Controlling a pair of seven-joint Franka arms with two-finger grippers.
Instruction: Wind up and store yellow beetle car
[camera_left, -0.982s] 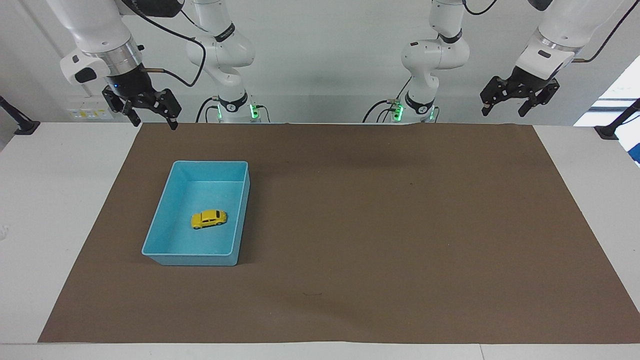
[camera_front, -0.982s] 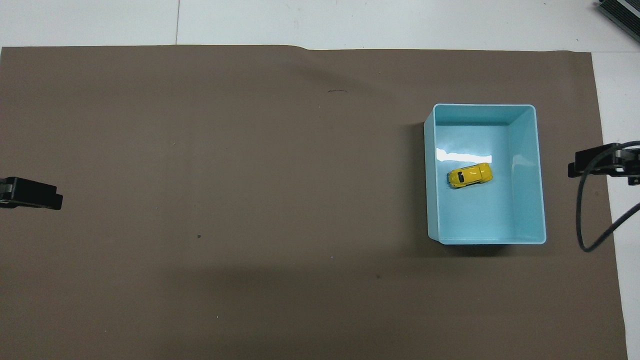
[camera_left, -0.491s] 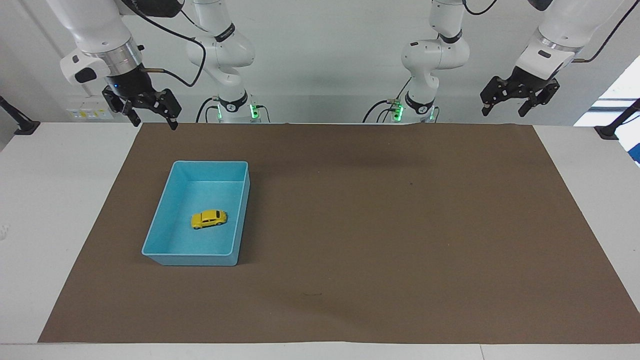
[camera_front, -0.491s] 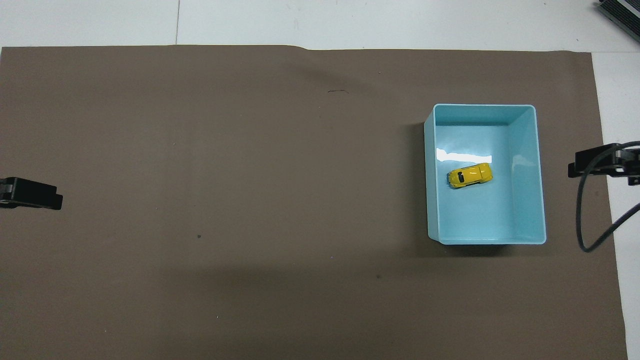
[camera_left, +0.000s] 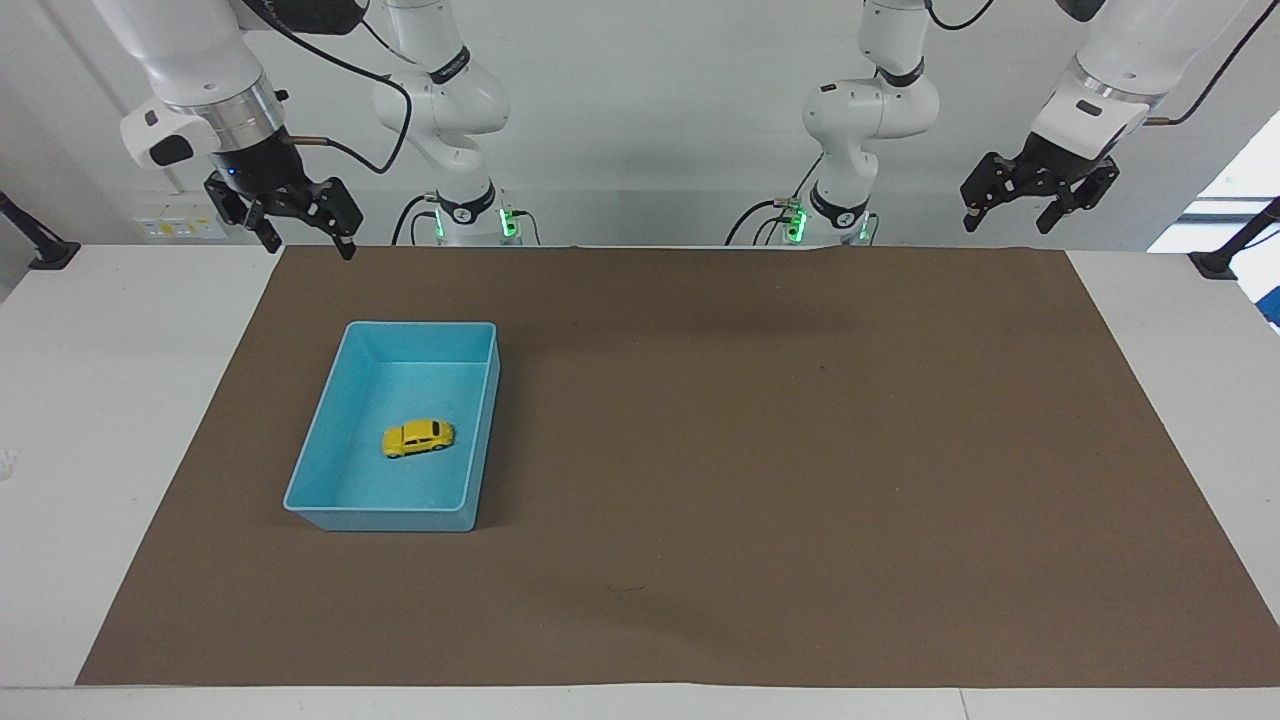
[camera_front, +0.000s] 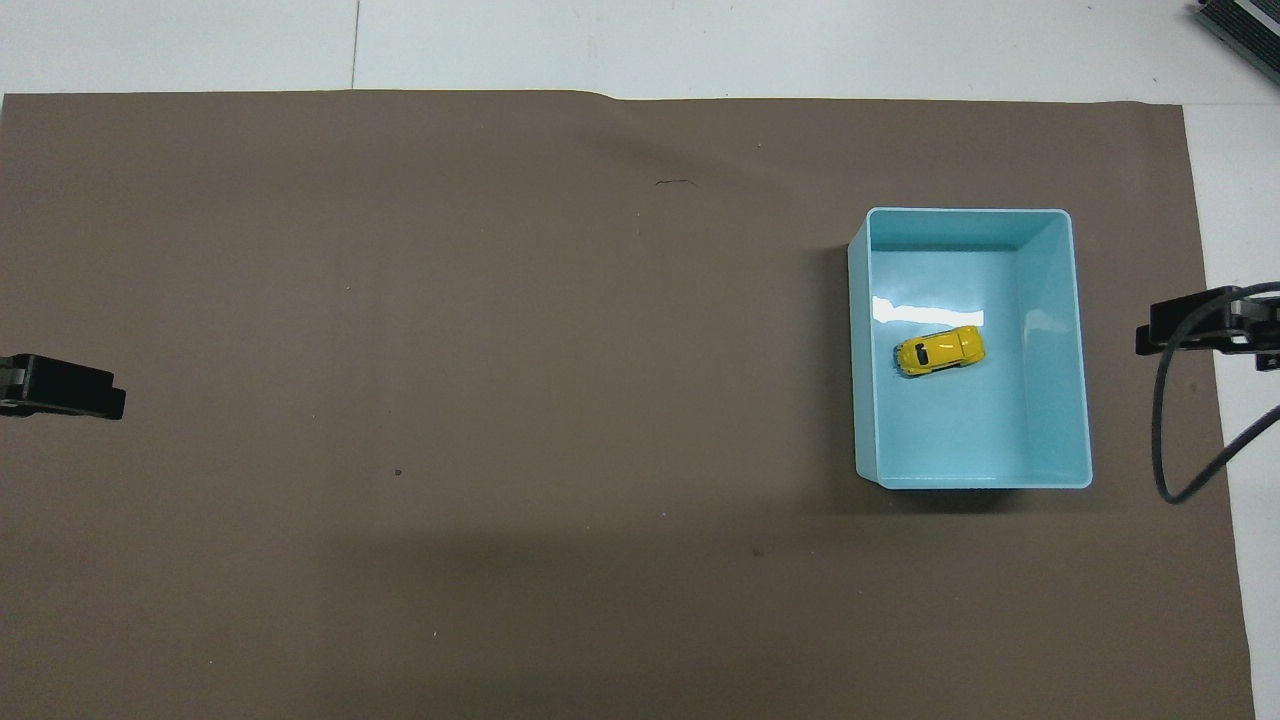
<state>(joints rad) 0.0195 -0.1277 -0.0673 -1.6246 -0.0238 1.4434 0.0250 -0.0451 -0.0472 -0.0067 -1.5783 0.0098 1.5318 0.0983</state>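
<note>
From my remote seat I look across the table at both arms. Nothing has changed over the last second: the arms are parked exactly as before, and the yellow toy car (camera_left: 418, 438) has not budged. It sits on its wheels inside the light-blue tray (camera_left: 345, 512), roughly at the tray's centre, lying crosswise to the tray's long sides. The tray rests on the brown mat (camera_left: 760, 450) toward the right arm's end of the table, at about nine o'clock from the mat's centre in this across-the-table view.

The right gripper (camera_left: 298, 224) hangs high over the mat's short edge at the right arm's end, at eleven o'clock from the tray, fingers spread and holding nothing. The left gripper (camera_left: 1040, 198) waits raised at the left arm's end, near two o'clock, fingers also spread and empty.

With the car in the tray and both arms idle, I judge the storing done, or else not begun.

From above, only the dark tips of each gripper poke in at the picture's edges. I cannot make out any winding key on the car.
</note>
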